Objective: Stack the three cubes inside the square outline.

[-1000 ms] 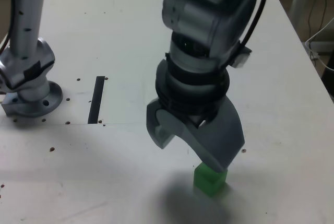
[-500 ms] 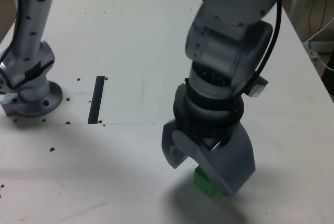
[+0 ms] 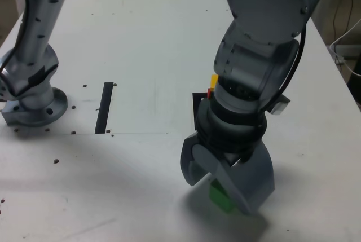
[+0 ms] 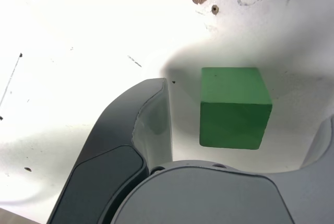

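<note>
Jaws spread wide, holding nothing. Green cube point(image 4: 235, 108) sitting on white table point(image 3: 135, 168), between the open fingers point(image 4: 154, 125) in wrist view, not gripped. Upright, flat face up, one side face toward the gripper point(image 4: 242, 135); equal-sided, so no clear long axis.

The green cube point(image 4: 235, 108) looks matt (plastic, perhaps), its faces smooth.
</note>
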`<state>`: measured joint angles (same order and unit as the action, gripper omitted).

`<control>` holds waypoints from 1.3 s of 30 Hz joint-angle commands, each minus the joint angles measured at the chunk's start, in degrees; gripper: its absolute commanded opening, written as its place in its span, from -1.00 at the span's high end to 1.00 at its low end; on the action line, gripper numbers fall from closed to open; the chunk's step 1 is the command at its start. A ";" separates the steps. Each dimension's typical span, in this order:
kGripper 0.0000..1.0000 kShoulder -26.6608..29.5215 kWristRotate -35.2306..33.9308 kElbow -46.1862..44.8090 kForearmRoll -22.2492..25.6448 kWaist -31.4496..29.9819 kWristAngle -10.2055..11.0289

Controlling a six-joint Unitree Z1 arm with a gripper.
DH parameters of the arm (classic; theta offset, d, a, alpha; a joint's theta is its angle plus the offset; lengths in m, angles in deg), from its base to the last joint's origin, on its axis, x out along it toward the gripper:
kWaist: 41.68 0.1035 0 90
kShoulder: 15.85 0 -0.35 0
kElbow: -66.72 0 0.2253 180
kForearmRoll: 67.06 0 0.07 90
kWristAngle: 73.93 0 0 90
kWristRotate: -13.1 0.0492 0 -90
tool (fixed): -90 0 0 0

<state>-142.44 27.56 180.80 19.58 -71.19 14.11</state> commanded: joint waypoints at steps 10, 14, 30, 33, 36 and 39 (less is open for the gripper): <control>0.19 -0.91 -1.43 -0.16 -0.34 -0.15 -0.37; 0.44 -0.81 -1.46 0.29 -0.47 -0.47 0.11; 0.47 -0.77 -1.49 0.51 -0.36 -0.64 0.39; 0.47 -0.77 -1.56 0.54 -0.22 -0.64 0.53; 0.47 -0.67 -1.73 0.67 0.31 -0.64 1.01; 0.47 -0.23 -2.26 1.24 1.85 -0.59 2.08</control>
<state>-143.16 25.72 181.45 20.28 -71.74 15.49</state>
